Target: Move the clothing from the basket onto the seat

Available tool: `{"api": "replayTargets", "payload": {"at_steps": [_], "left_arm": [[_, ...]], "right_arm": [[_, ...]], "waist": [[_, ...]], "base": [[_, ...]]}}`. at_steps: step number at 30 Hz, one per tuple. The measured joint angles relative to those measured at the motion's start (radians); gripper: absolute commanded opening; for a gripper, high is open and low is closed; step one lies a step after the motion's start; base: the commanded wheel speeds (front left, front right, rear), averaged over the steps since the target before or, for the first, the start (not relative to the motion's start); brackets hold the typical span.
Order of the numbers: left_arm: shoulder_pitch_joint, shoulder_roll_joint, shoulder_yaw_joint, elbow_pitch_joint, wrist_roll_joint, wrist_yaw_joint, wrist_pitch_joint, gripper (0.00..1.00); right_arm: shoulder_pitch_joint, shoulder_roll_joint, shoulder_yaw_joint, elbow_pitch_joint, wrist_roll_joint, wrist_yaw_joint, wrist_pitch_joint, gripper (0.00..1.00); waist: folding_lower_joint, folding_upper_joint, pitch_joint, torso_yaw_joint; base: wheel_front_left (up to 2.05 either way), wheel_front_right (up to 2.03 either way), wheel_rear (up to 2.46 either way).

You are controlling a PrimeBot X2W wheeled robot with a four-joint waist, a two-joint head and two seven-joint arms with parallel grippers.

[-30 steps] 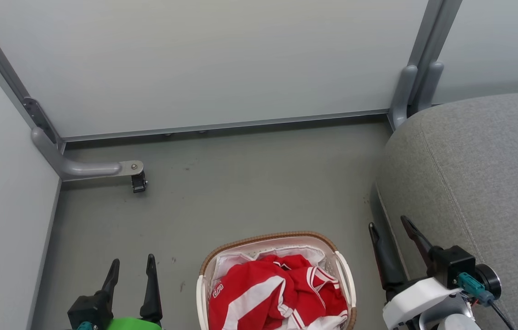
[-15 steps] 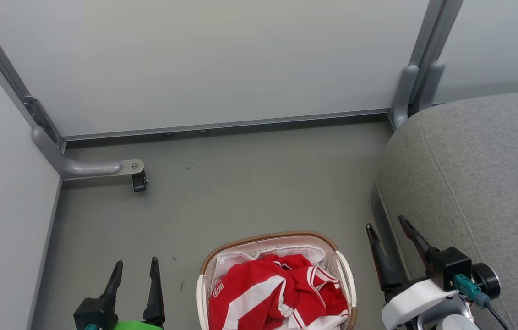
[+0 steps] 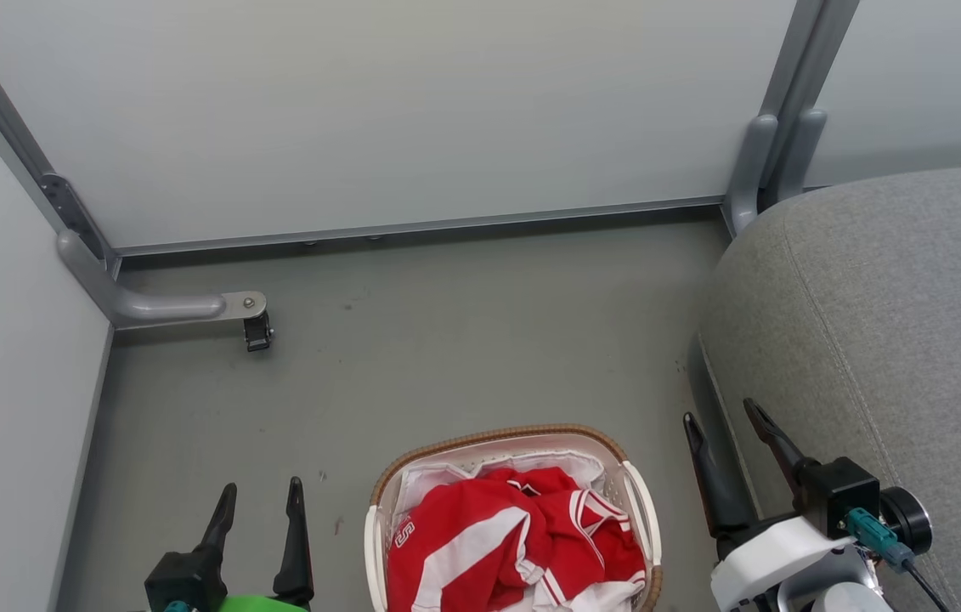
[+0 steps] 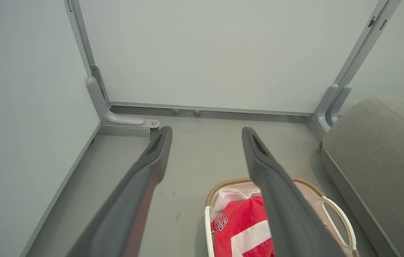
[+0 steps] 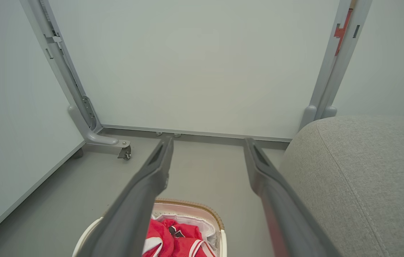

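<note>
Red clothing (image 3: 514, 544) with white stripes lies heaped in the white basket (image 3: 378, 544), whose brown woven rim and white liner show on the floor at the bottom centre. The clothing (image 4: 241, 232) and the basket (image 4: 334, 217) also show under the left fingers; the clothing (image 5: 176, 239) and basket (image 5: 194, 208) appear low in the right wrist view. The grey seat (image 3: 888, 340) fills the right side. My left gripper (image 3: 263, 491) is open, left of the basket. My right gripper (image 3: 720, 415) is open, between basket and seat. Both hold nothing.
Pale partition panels wall in the back and left. A grey panel foot with a small black caster (image 3: 257, 330) stands at the back left. A grey post (image 3: 773, 127) rises by the seat's far corner. Grey floor (image 3: 463, 340) lies beyond the basket.
The left gripper has drifted a little to the right and lower in view. The right gripper has barely shifted. Basket and clothing lie as before.
</note>
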State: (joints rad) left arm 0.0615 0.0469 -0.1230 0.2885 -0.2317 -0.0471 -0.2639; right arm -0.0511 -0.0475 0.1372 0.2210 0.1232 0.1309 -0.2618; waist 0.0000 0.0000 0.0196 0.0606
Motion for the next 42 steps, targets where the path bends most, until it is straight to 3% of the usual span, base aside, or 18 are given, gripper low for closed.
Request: {"api": "replayTargets", "payload": {"at_steps": [11, 18, 26, 34, 42], "left_arm": [[-0.132, 0.0, -0.042, 0.034, 0.067, -0.041, 0.0, 1.0], [-0.315, 0.009, -0.121, 0.159, 0.132, -0.07, -0.001, 1.0], [-0.548, 0.016, -0.289, 0.406, 0.173, -0.081, -0.001, 1.0], [-0.755, 0.01, -0.526, 0.623, 0.103, -0.082, 0.005, 1.0], [-0.876, 0.004, -0.673, 0.735, 0.002, -0.082, 0.013, 1.0]], "right_arm": [[-0.059, 0.0, -0.054, -0.036, -0.026, 0.0, 0.0, 1.0], [-0.147, 0.0, -0.134, -0.083, -0.053, 0.0, -0.001, 1.0], [-0.249, -0.001, -0.185, -0.141, -0.054, 0.0, -0.002, 1.0], [-0.336, -0.001, -0.214, -0.188, -0.06, 0.0, -0.002, 1.0], [-0.417, -0.002, -0.222, -0.227, -0.015, 0.0, -0.002, 1.0]], "waist": [[0.0, 0.0, 0.083, -0.007], [0.0, 0.0, 0.192, -0.016], [0.0001, 0.0, 0.347, -0.036], [0.0002, 0.0, 0.512, -0.073], [0.0003, 0.0, 0.668, -0.122]], "base": [[0.0, 0.0, 0.0], [0.0, 0.0, 0.0], [0.0, 0.0, 0.0], [0.0, 0.0, 0.0], [0.0, 0.0, 0.0]]}}
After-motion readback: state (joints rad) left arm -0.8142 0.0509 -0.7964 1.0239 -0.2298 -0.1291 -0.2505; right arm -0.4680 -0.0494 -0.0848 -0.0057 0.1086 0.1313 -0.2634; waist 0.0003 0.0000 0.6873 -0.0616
